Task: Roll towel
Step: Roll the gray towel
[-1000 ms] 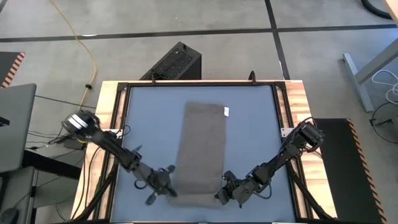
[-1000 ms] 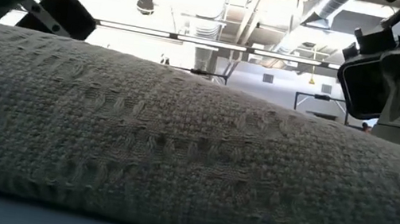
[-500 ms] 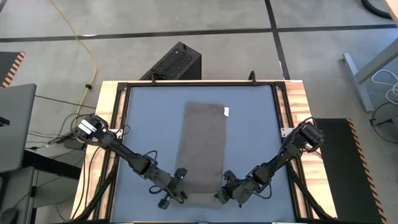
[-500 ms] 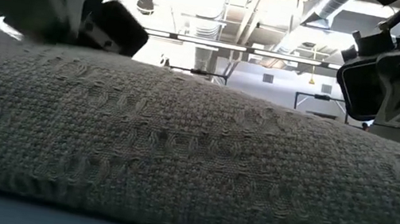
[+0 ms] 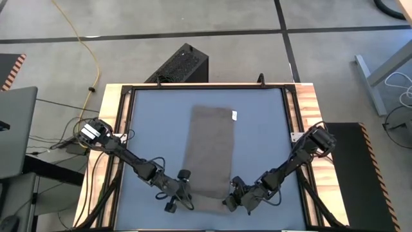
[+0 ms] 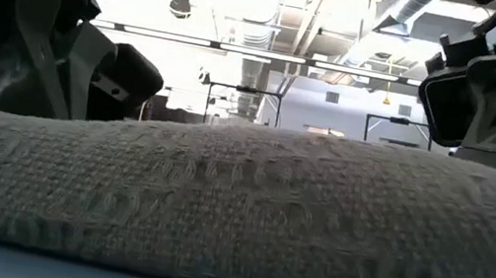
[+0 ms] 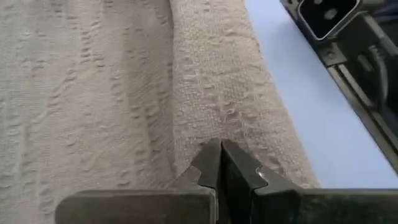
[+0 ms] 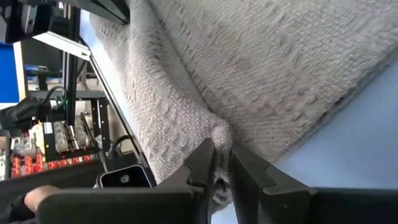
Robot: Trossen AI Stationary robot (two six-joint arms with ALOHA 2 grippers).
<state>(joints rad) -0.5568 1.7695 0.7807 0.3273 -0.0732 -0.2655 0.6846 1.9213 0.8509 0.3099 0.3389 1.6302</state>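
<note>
The blue desk [image 5: 154, 129] is seen from above with the towel [image 5: 210, 151] laid lengthwise along its middle, a small white tag [image 5: 234, 116] at the far edge. The towel's near end, raised into a fold, is pinched at its corners by the left hand [image 5: 186, 192] and the right hand [image 5: 230, 200], each closed on cloth.

Both arms were slim, black and jointed, with loose dark cables. The left end effector [image 5: 182, 191] carried round black knobs; the right end effector [image 5: 232, 200] looked blocky, with tapered matte fingers.
</note>
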